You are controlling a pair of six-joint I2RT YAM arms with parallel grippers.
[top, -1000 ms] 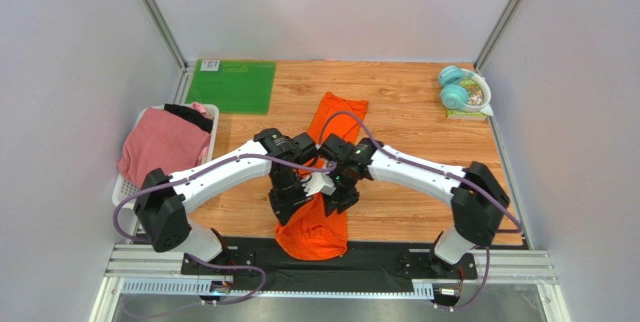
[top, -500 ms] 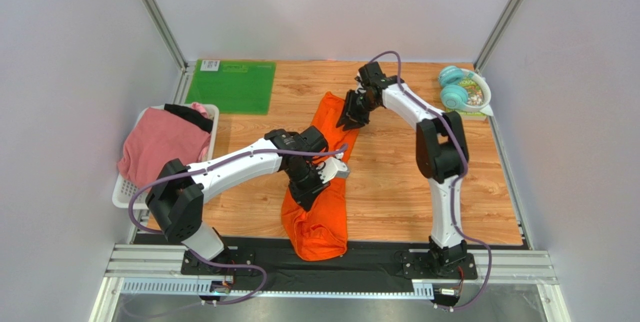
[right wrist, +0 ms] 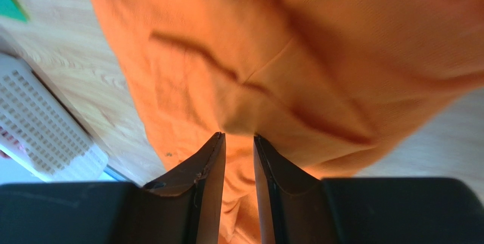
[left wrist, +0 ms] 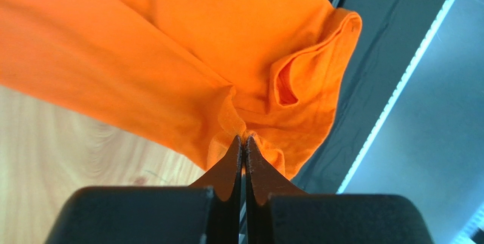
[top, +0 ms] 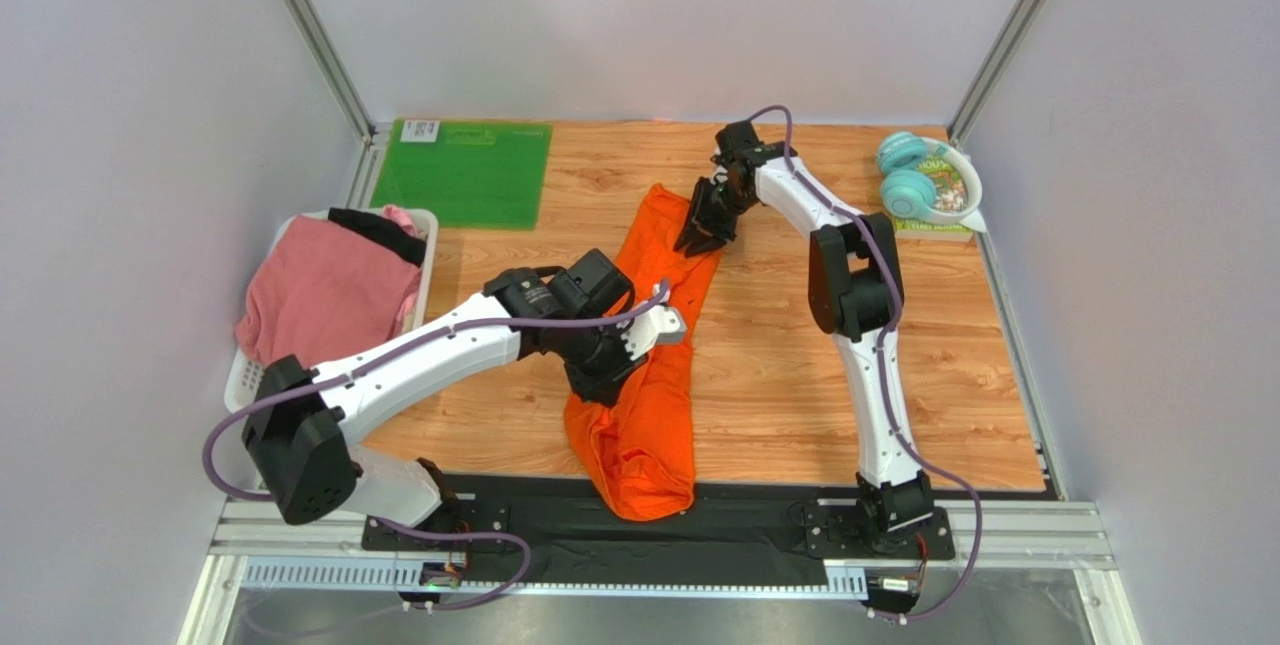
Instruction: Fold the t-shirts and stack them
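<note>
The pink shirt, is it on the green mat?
No, the pink shirt is piled in the white basket, apart from the green mat.

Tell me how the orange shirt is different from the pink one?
The orange shirt lies stretched long on the table; the pink shirt is bunched in the basket. The left claw pinches the orange shirt; no claw touches the pink shirt. Both are plain soft cloth.

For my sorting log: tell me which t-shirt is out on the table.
The orange t-shirt, stretched along the table; the pink t-shirt and black t-shirt sit bunched in the white basket.
</note>
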